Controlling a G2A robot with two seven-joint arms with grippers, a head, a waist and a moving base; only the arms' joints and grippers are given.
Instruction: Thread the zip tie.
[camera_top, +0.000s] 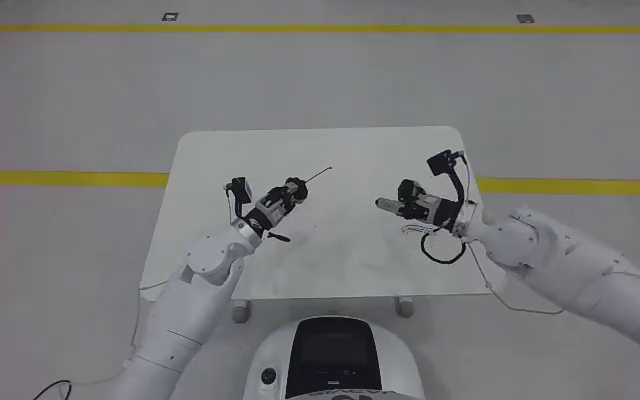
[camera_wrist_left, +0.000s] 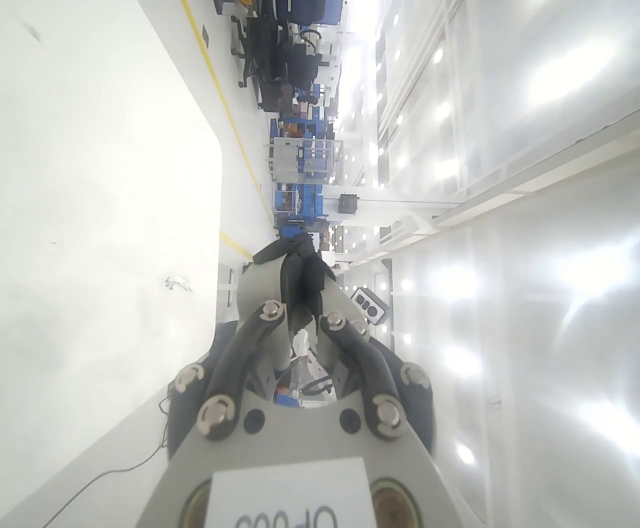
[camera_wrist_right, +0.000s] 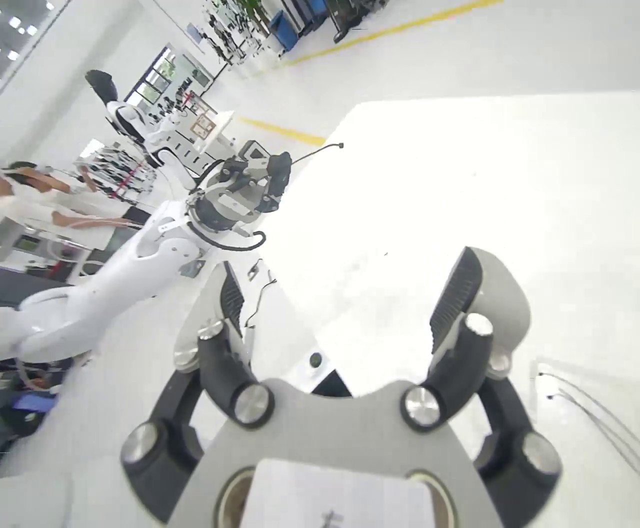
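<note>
The left gripper (camera_top: 295, 187) (camera_wrist_left: 297, 250) (camera_wrist_right: 280, 170) was closed on one end of the thin black zip tie (camera_top: 318, 175) (camera_wrist_right: 320, 150), held over the left half of the white table (camera_top: 350, 250); the free length of the tie stuck out past the fingertips, angled toward the table's far edge, with its small head at the outer tip. The right gripper (camera_top: 382, 204) (camera_wrist_right: 346, 260) hung over the right half of the table, facing the left one. Its fingers were spread wide and held nothing, well apart from the tie.
</note>
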